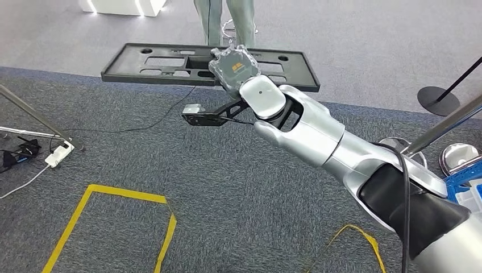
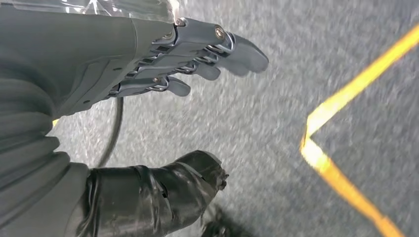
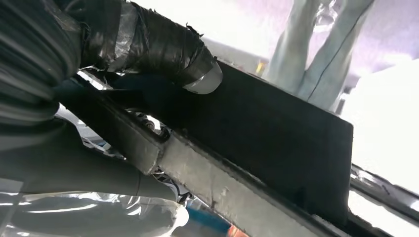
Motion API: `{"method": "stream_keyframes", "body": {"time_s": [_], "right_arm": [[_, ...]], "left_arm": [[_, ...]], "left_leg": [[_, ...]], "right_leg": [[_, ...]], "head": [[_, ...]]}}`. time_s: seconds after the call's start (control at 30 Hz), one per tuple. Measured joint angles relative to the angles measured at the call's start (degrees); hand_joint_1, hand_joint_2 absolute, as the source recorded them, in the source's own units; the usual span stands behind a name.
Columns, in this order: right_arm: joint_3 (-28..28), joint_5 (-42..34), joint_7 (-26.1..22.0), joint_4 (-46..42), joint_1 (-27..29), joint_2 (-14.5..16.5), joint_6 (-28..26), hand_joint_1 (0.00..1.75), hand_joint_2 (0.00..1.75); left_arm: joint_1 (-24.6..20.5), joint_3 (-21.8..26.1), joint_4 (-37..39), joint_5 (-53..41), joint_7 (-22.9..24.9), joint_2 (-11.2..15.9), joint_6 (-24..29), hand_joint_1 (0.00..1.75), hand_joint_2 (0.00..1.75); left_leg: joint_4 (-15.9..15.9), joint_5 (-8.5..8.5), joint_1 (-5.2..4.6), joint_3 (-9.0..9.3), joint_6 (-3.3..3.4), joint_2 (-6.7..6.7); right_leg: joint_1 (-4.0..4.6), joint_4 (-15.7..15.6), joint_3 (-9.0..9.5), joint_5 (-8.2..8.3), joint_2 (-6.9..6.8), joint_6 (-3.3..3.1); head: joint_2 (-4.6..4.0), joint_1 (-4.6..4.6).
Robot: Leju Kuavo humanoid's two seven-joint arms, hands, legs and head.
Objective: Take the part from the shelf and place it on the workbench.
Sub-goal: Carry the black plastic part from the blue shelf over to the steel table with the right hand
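right arm (image 1: 341,148): silver shell, black sleeve near the shoulder, reaching forward and left from the lower right corner of the head view.
right hand (image 1: 236,71): wrapped in clear crinkled plastic, holds the long edge of the part; right wrist view shows a taped thumb (image 3: 163,44) pressed on the dark face, other fingers hidden behind it.
part (image 1: 170,63): long flat black plastic panel with rectangular cutouts and round holes, held level in the air above the carpet, well off the floor; in the right wrist view it is a matte dark slab (image 3: 276,143) with a lighter grey rim.
left hand (image 2: 197,54): grey ribbed fingers nearly straight and close together, holding nothing, hanging above the floor; clear plastic at the wrist.
carpet (image 1: 227,193): dark grey speckled weave, open floor below the panel; paler grey strip beyond.
yellow tape (image 1: 113,222): angular outline on the carpet, front left; a corner of it also in the left wrist view (image 2: 321,148).
cable (image 1: 142,122): thin black, runs from under the panel toward a white plug block (image 1: 59,154) at left.
person (image 1: 224,20): legs in pale green trousers standing just beyond the panel's far edge.
stand base (image 1: 437,100): dark round disc, far right.
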Motion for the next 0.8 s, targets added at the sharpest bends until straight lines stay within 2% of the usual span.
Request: {"method": "stream_keyframes", "body": {"time_s": [0.07,0.1,0.17,0.2,0.23,0.27,0.3,0.37,0.4,0.43,0.47,0.57,0.6,0.67,0.73,0.77,0.8], "right_arm": [[-0.02,0.00,-0.03,0.14,0.47,-0.10,-0.04,1.75,1.75],[-0.03,0.00,-0.04,0.19,0.58,-0.14,-0.08,1.75,1.75],[-0.04,-0.01,-0.07,0.32,0.75,-0.22,-0.11,1.75,1.75],[-0.04,-0.01,-0.10,0.40,0.94,-0.28,-0.12,1.75,1.75],[-0.04,-0.02,-0.14,0.48,1.13,-0.35,-0.12,1.75,1.75],[-0.04,-0.02,-0.18,0.55,1.24,-0.41,-0.12,1.75,1.75],[-0.04,-0.02,-0.19,0.57,1.23,-0.43,-0.13,1.75,1.75],[-0.04,-0.02,-0.20,0.56,0.96,-0.43,-0.13,1.75,1.75],[-0.04,-0.02,-0.22,0.51,0.76,-0.37,-0.14,1.75,1.75],[-0.05,-0.02,-0.26,0.48,0.58,-0.30,-0.15,1.75,1.75],[-0.05,-0.01,-0.30,0.47,0.45,-0.25,-0.15,1.75,1.75],[-0.07,0.01,-0.36,0.53,0.41,-0.23,-0.14,1.75,1.75],[-0.08,0.03,-0.36,0.55,0.48,-0.24,-0.13,1.75,1.75],[-0.09,0.14,-0.36,0.57,0.61,-0.25,-0.12,1.75,1.75],[-0.09,0.28,-0.34,0.67,0.86,-0.28,-0.10,1.75,1.75],[-0.09,0.34,-0.34,0.72,1.06,-0.28,-0.10,1.75,1.75],[-0.09,0.37,-0.34,0.77,1.22,-0.24,-0.10,1.75,1.75]], "left_arm": [[-0.14,0.00,-0.01,-0.02,-0.01,0.16,0.03,0.00,1.75],[-0.24,0.00,-0.01,-0.03,-0.01,0.14,0.01,0.00,1.75],[-0.45,0.00,-0.01,-0.03,-0.02,-0.03,-0.11,0.00,1.75],[-0.50,0.00,-0.01,-0.02,-0.02,-0.19,-0.18,0.00,1.75],[-0.51,0.00,0.00,-0.02,-0.01,-0.40,-0.24,0.00,1.75],[-0.49,0.00,-0.01,-0.02,0.01,-0.61,-0.27,0.00,1.75],[-0.45,0.00,-0.01,-0.02,0.02,-0.75,-0.27,0.00,1.75],[-0.27,0.01,-0.02,-0.03,0.02,-0.76,-0.24,0.00,1.75],[-0.17,0.01,-0.01,-0.03,0.03,-0.68,-0.21,0.00,1.75],[-0.08,0.01,-0.01,-0.05,0.02,-0.61,-0.19,0.00,1.75],[0.01,0.01,-0.01,-0.06,0.02,-0.50,-0.16,0.00,1.75],[0.22,0.00,0.03,-0.08,-0.01,-0.37,-0.12,0.00,1.75],[0.24,0.00,0.04,-0.08,-0.03,-0.41,-0.12,0.00,1.75],[0.23,0.00,0.05,-0.08,-0.08,-0.67,-0.17,0.00,1.75],[0.26,0.00,0.07,-0.07,-0.07,-0.91,-0.26,0.00,1.75],[0.27,0.00,0.09,-0.06,-0.05,-1.03,-0.29,0.00,1.75],[0.28,0.00,0.10,-0.05,-0.05,-1.12,-0.26,0.00,1.75]], "left_leg": [[-2.61,1.27,-0.25,1.24,0.62,0.24],[-3.40,1.60,-0.15,1.67,0.94,0.41],[-2.49,1.12,-0.05,1.27,1.30,0.52],[-1.59,0.74,0.05,0.83,1.39,0.53],[-0.62,0.35,0.19,0.35,1.33,0.50],[0.47,-0.08,0.43,-0.24,1.18,0.40],[1.58,-0.52,0.77,-0.82,0.91,0.31],[3.53,-1.34,1.42,-1.92,0.22,0.03],[4.44,-1.61,1.63,-2.41,-0.09,-0.09],[5.06,-1.74,1.72,-2.84,-0.37,-0.22],[5.43,-1.80,1.66,-3.23,-0.59,-0.42],[6.21,-2.38,1.78,-4.41,-1.24,-0.60],[7.96,-3.20,2.00,-5.39,-1.72,-0.33],[14.96,-5.67,2.75,-8.88,-2.78,0.52],[21.88,-7.41,3.44,-12.77,-3.22,1.01],[22.96,-7.20,3.59,-13.70,-3.25,1.06],[21.51,-6.08,3.65,-13.33,-3.21,1.04]], "right_leg": [[0.15,0.68,-0.78,-0.61,-0.13,0.03],[0.52,2.87,-2.01,-1.63,-0.15,-0.23],[1.22,10.62,-6.15,-4.37,0.01,-0.69],[1.37,14.25,-8.24,-5.27,0.15,-0.64],[1.45,16.26,-9.53,-5.59,0.17,-0.42],[1.41,16.02,-9.52,-5.12,0.07,-0.07],[1.27,13.67,-8.23,-4.09,-0.04,0.37],[0.89,6.99,-3.95,-2.16,-0.14,1.42],[0.82,4.86,-2.56,-1.60,-0.10,1.64],[0.81,3.93,-1.93,-1.41,-0.09,1.64],[0.93,4.10,-2.04,-1.30,-0.11,1.44],[0.69,3.97,-2.55,-1.02,-0.37,0.41],[0.53,3.70,-2.55,-0.91,-0.43,0.09],[0.49,3.30,-2.27,-0.84,-0.46,-0.29],[0.62,2.97,-1.63,-0.91,-0.55,-0.30],[0.66,2.68,-1.18,-0.96,-0.61,-0.28],[0.62,2.25,-0.74,-0.98,-0.66,-0.27]], "head": [[0.00,0.05],[0.00,0.06],[0.00,0.11],[0.00,0.10],[0.00,0.11],[0.00,0.10],[0.00,0.10],[0.00,0.15],[0.00,0.17],[0.00,0.23],[0.00,0.28],[0.00,0.26],[0.00,0.17],[0.00,-0.04],[0.00,-0.03],[0.00,-0.02],[0.00,0.00]]}}
